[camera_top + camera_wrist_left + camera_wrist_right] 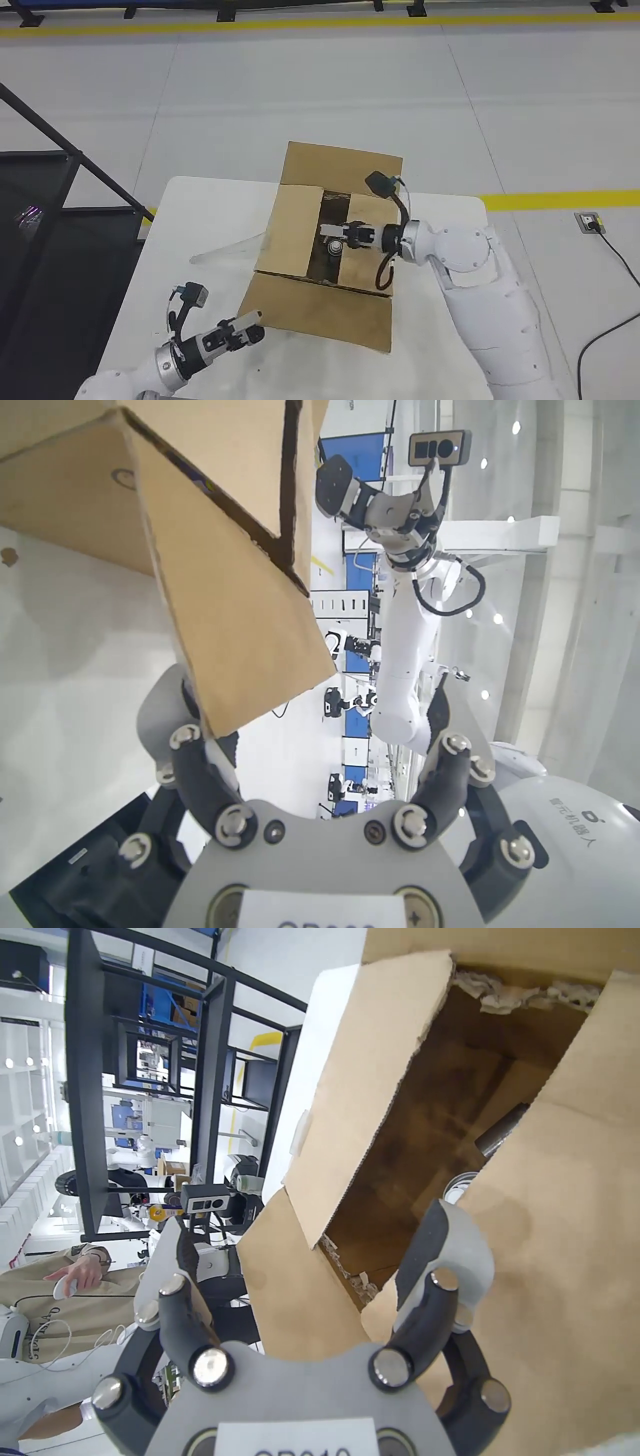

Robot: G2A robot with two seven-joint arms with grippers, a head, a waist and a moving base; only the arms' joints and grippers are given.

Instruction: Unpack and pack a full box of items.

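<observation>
Item 1, cardboard box (322,315): is standing near the middle of the white counter (210,215), its top open and the far and near flaps folded outward, the two side flaps folded in with a gap between them. The far flap is lying flat toward the far edge of the counter, and the near flap (300,300) is sloping down toward the robot.

Item 2, box contents: a dark cylinder (501,1128) is lying tilted inside the box, partly hidden under a side flap. A white round item (457,1185) is showing just beside it, also partly covered. Torn cardboard (500,998) is showing along the far inner edge.

Item 3, right gripper (333,238): is hanging over the box opening, between the two side flaps. In the right wrist view its fingers (445,1248) are standing wide apart and gripping nothing. One is showing over a side flap, and the other is off past the box's outer edge.

Item 4, left gripper (248,332): is sitting low over the counter at the near left corner of the box, well apart from the right gripper. Its fingers (440,710) are spread apart. The corner of the near flap (240,650) is poking in just in front of one of them; whether it is touching cannot be told.
</observation>
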